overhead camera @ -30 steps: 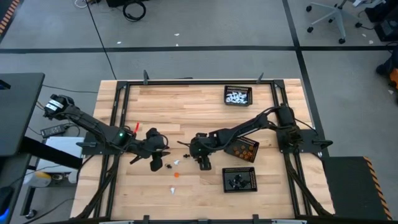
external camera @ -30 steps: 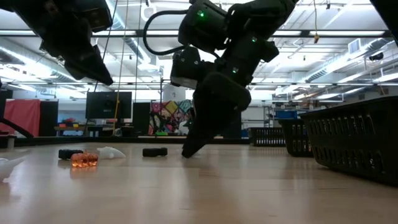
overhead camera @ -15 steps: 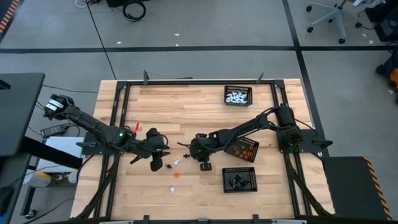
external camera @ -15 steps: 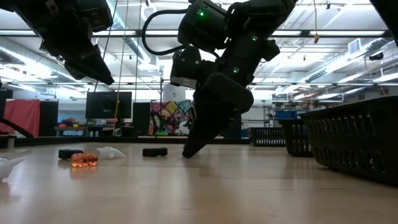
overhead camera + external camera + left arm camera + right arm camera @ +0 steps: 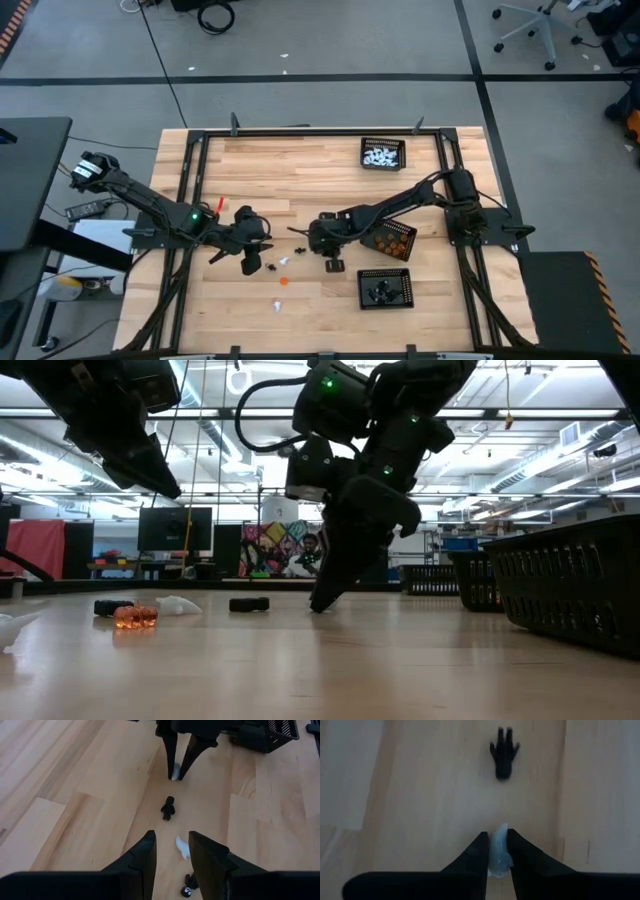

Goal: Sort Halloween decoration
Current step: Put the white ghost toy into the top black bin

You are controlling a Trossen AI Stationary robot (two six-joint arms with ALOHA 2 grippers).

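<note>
R hand (image 5: 495, 851) clenched on white figure (image 5: 498, 851), L hand (image 5: 172, 851) parted, empty, nr black figure (image 5: 168, 808)

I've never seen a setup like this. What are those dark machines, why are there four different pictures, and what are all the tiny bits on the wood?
They are two robot arms at a wooden table, each ending in two-fingered jaws. One picture looks straight down, one skims along the tabletop, and two come from cameras on the wrists. Small Halloween figures lie loose, such as a black figure and an orange figure. Three mesh trays hold sorted ones; the white tray is farthest. The right gripper has closed on a white figure. The left gripper waits open nearby.
</note>
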